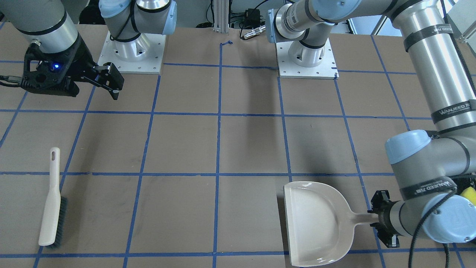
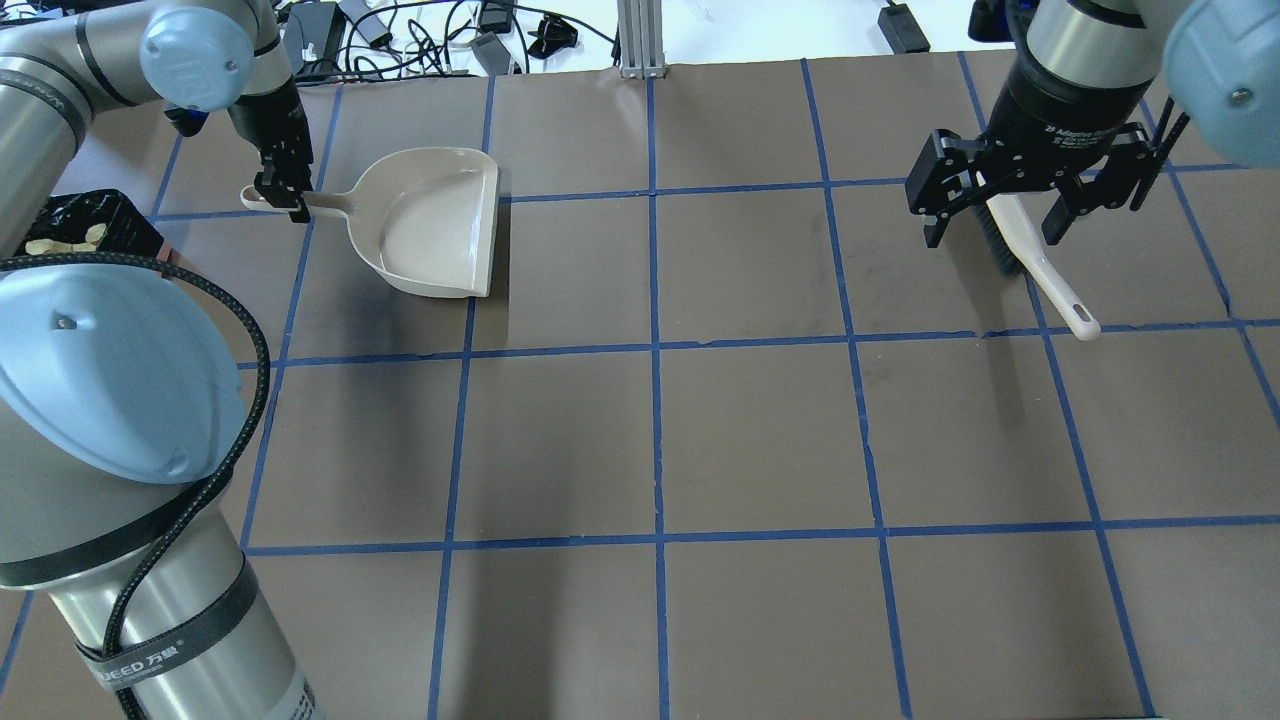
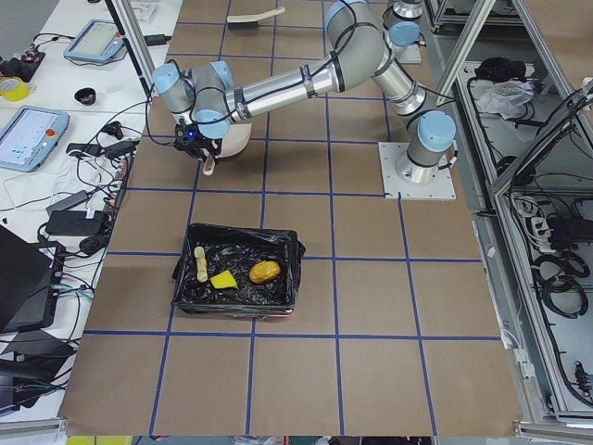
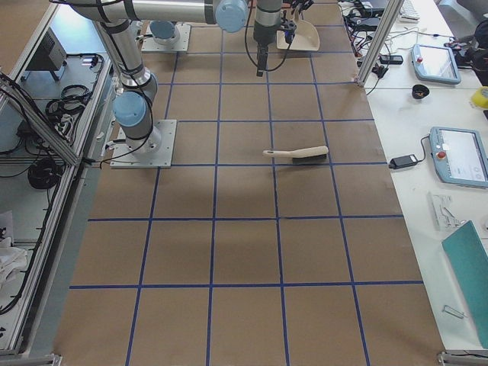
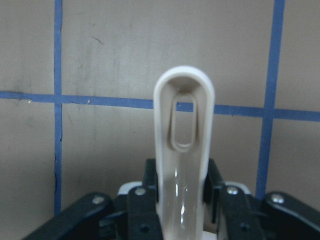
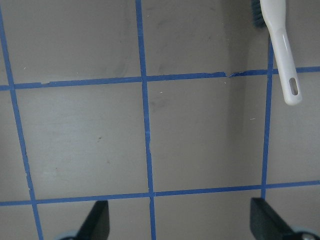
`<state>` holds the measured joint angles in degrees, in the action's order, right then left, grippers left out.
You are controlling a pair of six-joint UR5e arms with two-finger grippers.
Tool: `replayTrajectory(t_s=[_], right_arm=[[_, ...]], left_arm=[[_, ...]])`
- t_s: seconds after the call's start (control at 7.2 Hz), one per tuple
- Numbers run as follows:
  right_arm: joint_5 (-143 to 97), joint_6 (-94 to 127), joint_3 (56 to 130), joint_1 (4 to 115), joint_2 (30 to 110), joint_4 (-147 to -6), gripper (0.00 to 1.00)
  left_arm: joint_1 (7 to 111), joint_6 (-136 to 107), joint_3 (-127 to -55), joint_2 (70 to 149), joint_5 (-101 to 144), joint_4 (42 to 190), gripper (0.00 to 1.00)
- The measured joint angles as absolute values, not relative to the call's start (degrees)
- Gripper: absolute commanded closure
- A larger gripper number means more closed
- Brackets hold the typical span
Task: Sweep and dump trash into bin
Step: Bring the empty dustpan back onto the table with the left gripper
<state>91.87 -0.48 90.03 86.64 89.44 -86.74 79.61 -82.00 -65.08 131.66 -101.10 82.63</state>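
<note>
All three pieces of trash lie inside the bin (image 3: 243, 232), a black-bagged container on the table (image 2: 760, 430) at about 9 o'clock in the overhead view. Seen from the left end, the pale croissant-like piece (image 3: 199, 264) is at 9 o'clock in the bag, the sponge wedge (image 3: 222, 280) is near the middle and the potato-like lump (image 3: 265, 272) is at 3 o'clock. The dumping therefore looks done. The left gripper (image 2: 283, 195) is clamped on the handle of the empty dustpan (image 2: 430, 225) at 10 o'clock (whether the pan touches the table I cannot tell). The right gripper (image 2: 992, 228) hangs with its jaws spread wide and nothing in them, above the brush (image 2: 1040, 265) lying flat at 2 o'clock. The pieces are probably light. The sponge should be soft and squashy, the lump rounded and apt to roll, and the crinkled liner slack, so it gives no firm hold. Any stray piece would be better pushed with bristles than pinched. The stiff pan and brush are best taken by their slim handles.
</note>
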Motion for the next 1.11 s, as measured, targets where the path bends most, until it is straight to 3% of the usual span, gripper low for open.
replayTrajectory(t_s=[0.28, 0.97, 1.11], right_arm=[[91.87, -0.54, 90.27, 86.66, 89.31, -86.98, 0.00], [91.99, -0.69, 90.41, 86.64, 89.21, -86.81, 0.00], [91.96, -0.72, 90.42, 86.64, 89.21, -86.75, 0.00]], left_arm=[[80.34, -81.59, -69.97, 130.33, -101.42, 77.80, 1.00], [80.86, -79.28, -74.15, 127.41, -101.58, 76.72, 1.00], [80.86, -79.02, -74.63, 127.39, -101.60, 76.67, 0.90]])
